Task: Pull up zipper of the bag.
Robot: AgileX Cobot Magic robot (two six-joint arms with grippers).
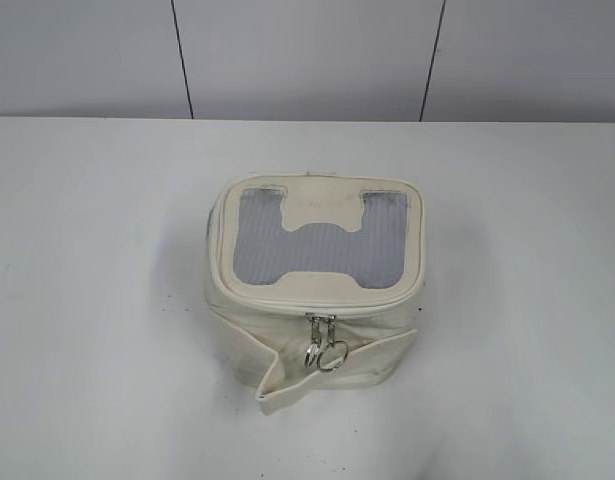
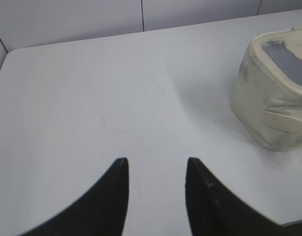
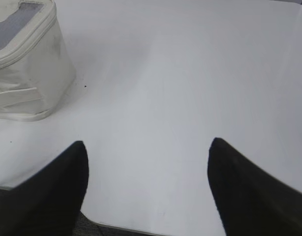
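Observation:
The cream-white boxy bag (image 1: 287,345) stands in the middle of the white table, with its grey mesh window (image 1: 322,240) on top. The zipper (image 1: 287,310) runs around the top rim. Its two silver pulls with round rings (image 1: 323,350) hang side by side at the front. A loose cream strap (image 1: 332,375) lies across the front. The bag also shows in the left wrist view (image 2: 268,105) at the right and in the right wrist view (image 3: 28,73) at the upper left. My left gripper (image 2: 155,164) and my right gripper (image 3: 148,145) are open, empty and far from the bag. Neither shows in the exterior view.
The white table (image 1: 97,300) ends at a grey panelled wall (image 1: 307,55) behind. The table's near edge (image 3: 121,227) shows at the bottom of the right wrist view.

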